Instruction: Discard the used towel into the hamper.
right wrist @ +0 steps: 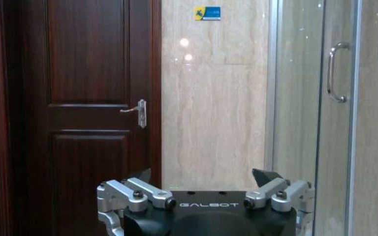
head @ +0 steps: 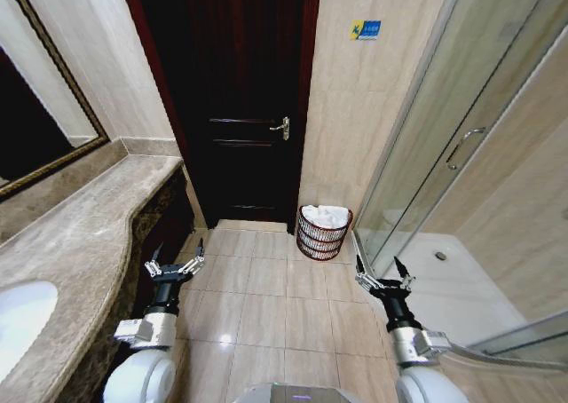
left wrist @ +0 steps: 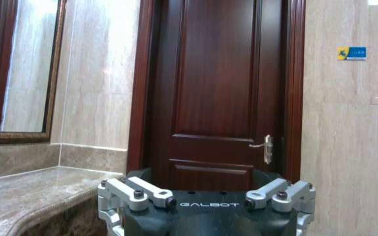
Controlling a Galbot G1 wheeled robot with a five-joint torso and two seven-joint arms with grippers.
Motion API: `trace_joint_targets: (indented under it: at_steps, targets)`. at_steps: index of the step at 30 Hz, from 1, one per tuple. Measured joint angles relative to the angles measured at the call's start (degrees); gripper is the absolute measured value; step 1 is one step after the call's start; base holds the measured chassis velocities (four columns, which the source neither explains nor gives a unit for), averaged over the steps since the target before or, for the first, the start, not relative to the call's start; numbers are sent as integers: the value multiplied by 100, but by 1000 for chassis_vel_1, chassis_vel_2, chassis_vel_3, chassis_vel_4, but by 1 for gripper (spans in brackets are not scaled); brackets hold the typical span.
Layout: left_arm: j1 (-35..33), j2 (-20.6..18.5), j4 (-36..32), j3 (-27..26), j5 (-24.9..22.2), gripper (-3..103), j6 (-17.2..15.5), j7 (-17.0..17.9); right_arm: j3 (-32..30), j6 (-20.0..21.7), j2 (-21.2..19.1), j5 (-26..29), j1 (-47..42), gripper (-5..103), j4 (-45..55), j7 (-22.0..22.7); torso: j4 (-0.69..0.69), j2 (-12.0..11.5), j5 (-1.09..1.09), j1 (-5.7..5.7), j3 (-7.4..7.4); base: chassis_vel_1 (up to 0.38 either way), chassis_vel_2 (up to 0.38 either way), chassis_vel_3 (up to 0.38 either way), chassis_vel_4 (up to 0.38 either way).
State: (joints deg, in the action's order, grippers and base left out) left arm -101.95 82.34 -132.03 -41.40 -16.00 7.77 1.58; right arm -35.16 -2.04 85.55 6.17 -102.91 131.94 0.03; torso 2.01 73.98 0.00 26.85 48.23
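Observation:
The hamper [head: 321, 236], a small reddish-brown wire basket, stands on the tiled floor in the corner between the door and the shower glass. A white towel [head: 326, 214] lies bunched inside it, showing above the rim. My left gripper [head: 176, 254] hangs open and empty beside the counter, well short of the hamper and to its left. My right gripper [head: 383, 268] is also open and empty, near the shower glass and short of the hamper on its right. In the right wrist view the right gripper [right wrist: 204, 176] has its fingertips spread, facing the wall.
A dark wooden door [head: 240, 110] with a lever handle [head: 282, 127] is shut straight ahead. A marble counter [head: 80, 234] with a white sink [head: 18, 319] and a mirror runs along the left. A glass shower door [head: 444, 154] bounds the right. Tiled floor [head: 266, 288] lies between.

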Motion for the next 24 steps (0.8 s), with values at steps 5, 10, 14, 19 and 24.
trace_joint_targets:
  at_steps: [5, 10, 14, 19, 24]
  targets:
    - [0, 0, 0, 0, 1, 100, 0, 1, 1, 0, 0, 0, -1, 100, 0, 0, 0, 0, 0, 0, 0, 0, 0, 0, 0]
    - [0, 0, 0, 0, 1, 100, 0, 1, 1, 0, 0, 0, -1, 100, 0, 2, 0, -1, 0, 0, 0, 0, 0, 0, 0]
    - [0, 0, 0, 0, 1, 100, 0, 1, 1, 0, 0, 0, -1, 100, 0, 2, 0, -1, 0, 0, 0, 0, 0, 0, 0]
    - [0, 0, -1, 0, 1, 100, 0, 1, 1, 0, 1, 0, -1, 100, 0, 2, 0, -1, 0, 0, 0, 0, 0, 0, 0]
    - [0, -1, -1, 0, 1, 100, 0, 1, 1, 0, 1, -1, -1, 100, 0, 2, 0, -1, 0, 0, 0, 0, 0, 0, 0]
